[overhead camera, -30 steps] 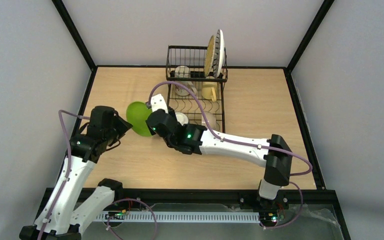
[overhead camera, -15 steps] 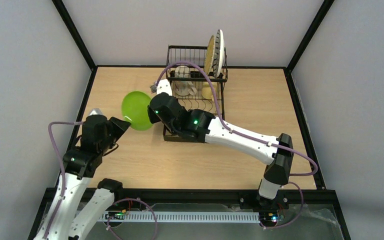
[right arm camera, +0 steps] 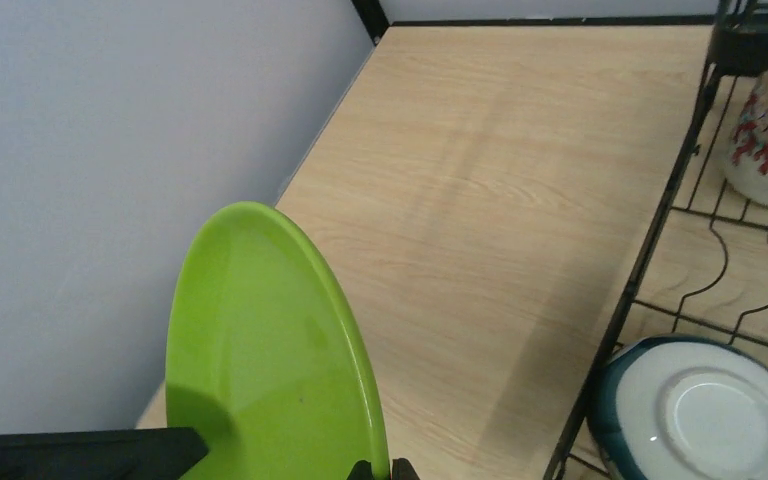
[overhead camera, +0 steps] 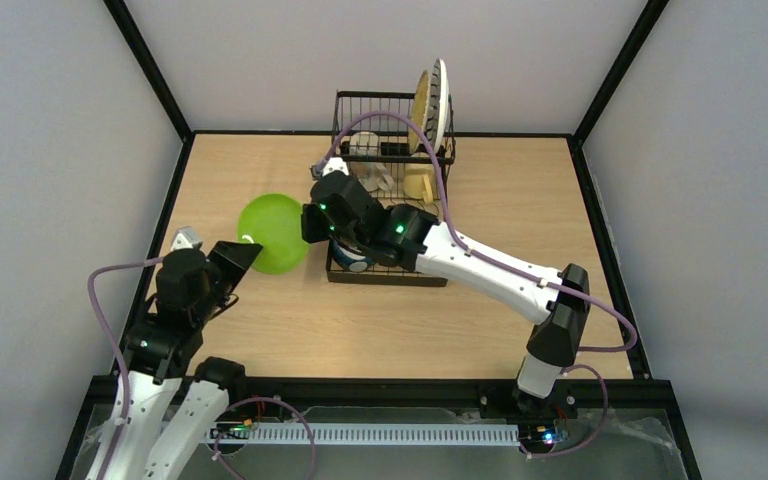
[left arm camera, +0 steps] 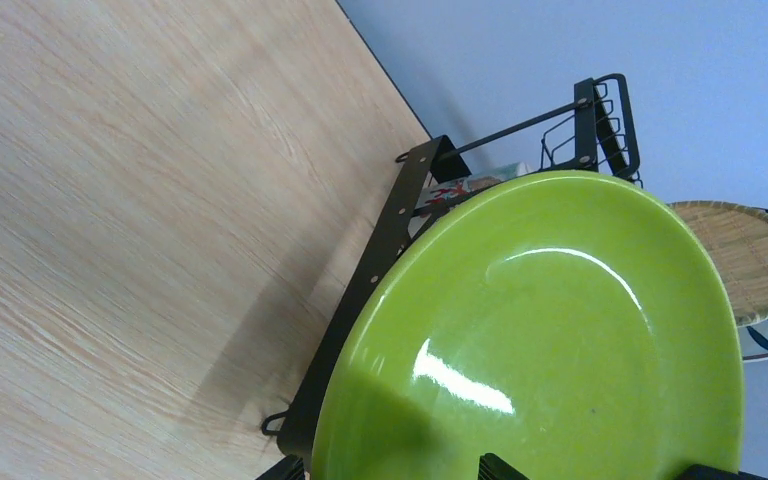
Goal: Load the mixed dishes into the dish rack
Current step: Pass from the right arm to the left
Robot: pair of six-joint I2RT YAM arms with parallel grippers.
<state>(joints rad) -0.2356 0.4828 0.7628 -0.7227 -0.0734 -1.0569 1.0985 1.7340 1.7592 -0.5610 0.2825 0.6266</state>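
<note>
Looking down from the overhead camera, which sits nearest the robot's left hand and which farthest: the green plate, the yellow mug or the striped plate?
1. green plate: just ahead of the left hand, left of the rack.
2. yellow mug: inside the rack, partway back.
3. striped plate: standing on edge at the rack's far right corner.

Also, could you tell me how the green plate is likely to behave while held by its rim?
The green plate looks rigid, showing no sag pinched at one edge by the right end effector. Its glossy glaze suggests it could slip; probably breakable if dropped.
</note>
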